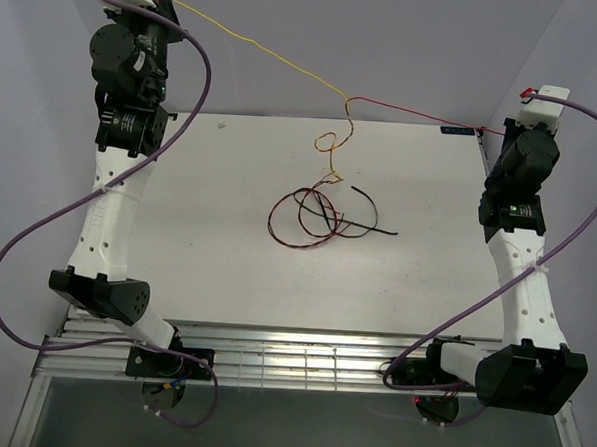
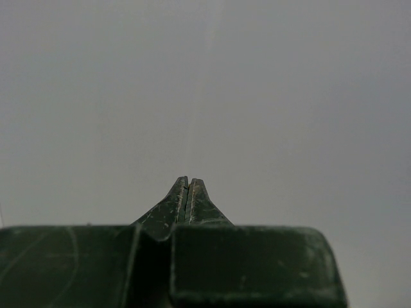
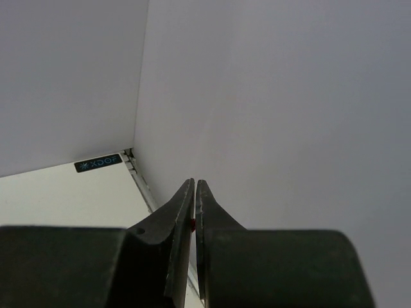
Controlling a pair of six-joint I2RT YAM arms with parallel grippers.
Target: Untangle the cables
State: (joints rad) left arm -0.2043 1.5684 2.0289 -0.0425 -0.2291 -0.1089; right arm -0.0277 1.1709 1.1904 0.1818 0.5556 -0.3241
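up at 11 o'clock my left tool (image 2: 188,182) is pinched shut on the yellow cable (image 1: 258,45); right tool (image 3: 194,184), 2 o'clock, clamps the red cable (image 1: 414,112). tangled loops (image 1: 301,219) lie on the bench (image 1: 447,261), dead centre.

White table (image 1: 225,280), bare for the most part. Red + black loops of the cables (image 1: 307,220) lie flat approx mid-table, well apart from both claws. In top view they sit below & right of left claw (image 2: 187,183), and below & left of right claw (image 3: 194,186). One loose black end points twd right-claw side. Small dark label (image 3: 97,163) is stuck at far table corner, near right claw, just left of its tips in wrist view. Faint small mark (image 1: 222,125) on far edge, left-claw side.
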